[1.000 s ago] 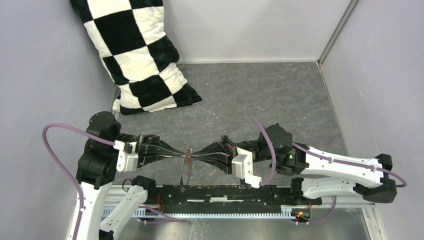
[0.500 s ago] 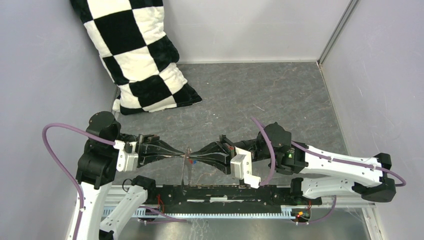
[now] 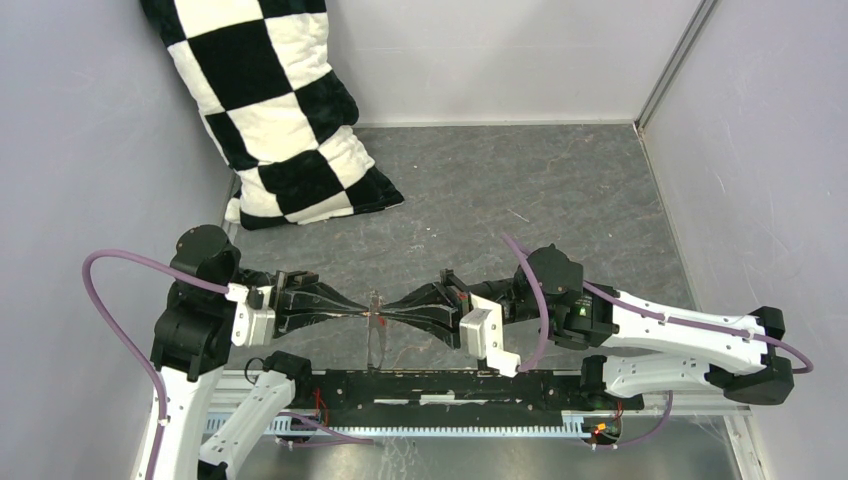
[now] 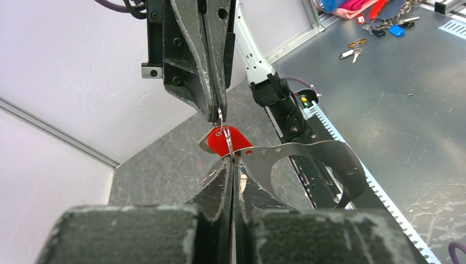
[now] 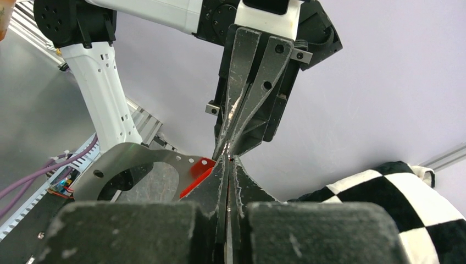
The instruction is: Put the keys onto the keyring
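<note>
Grey tabletop, checkered pillow at rear. Above near centre, tip to tip: left gripper clamped on keyring, band hanging down; right gripper clamped on wire loop carrying red key.

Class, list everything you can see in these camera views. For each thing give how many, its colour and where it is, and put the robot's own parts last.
pillow: one, black-and-white checked, leaning in the far left corner
table: one, mottled grey, under the arms
red key: one, red head, held in the air near the table's front edge
keyring: one, grey flat band loop, hanging beside the red key
wire loop: one, silver, through the red key's head
loose keys and tags: several, mixed colours, on the metal sheet off the table
cables: two, purple, one per arm
arms: two, white and black, near edge
left gripper: one, black, shut on the keyring
right gripper: one, black, shut on the wire loop
</note>
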`<state>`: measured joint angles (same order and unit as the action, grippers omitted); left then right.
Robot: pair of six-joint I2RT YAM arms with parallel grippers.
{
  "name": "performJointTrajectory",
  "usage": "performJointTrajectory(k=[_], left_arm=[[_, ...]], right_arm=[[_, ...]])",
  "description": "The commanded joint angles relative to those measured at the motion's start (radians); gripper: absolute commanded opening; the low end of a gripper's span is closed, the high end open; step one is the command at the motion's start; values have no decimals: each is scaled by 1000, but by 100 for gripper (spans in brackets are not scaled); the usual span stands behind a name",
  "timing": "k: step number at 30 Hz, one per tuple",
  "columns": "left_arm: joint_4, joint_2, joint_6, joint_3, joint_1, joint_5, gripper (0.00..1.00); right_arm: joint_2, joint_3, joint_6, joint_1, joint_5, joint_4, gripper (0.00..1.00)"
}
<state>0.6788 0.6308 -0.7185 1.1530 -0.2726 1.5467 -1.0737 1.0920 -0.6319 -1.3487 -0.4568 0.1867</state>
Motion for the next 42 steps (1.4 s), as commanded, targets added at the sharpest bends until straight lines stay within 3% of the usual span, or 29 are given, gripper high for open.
performJointTrajectory(k=[1,42], left_arm=[[-19,-8,55,11,-4,29,2],[-21,-2,93,7,-4,-30,2]], right_arm=[[6,38,-18,-7,17,-17,0],[-33,102,-29,-7,-51,-67,0]])
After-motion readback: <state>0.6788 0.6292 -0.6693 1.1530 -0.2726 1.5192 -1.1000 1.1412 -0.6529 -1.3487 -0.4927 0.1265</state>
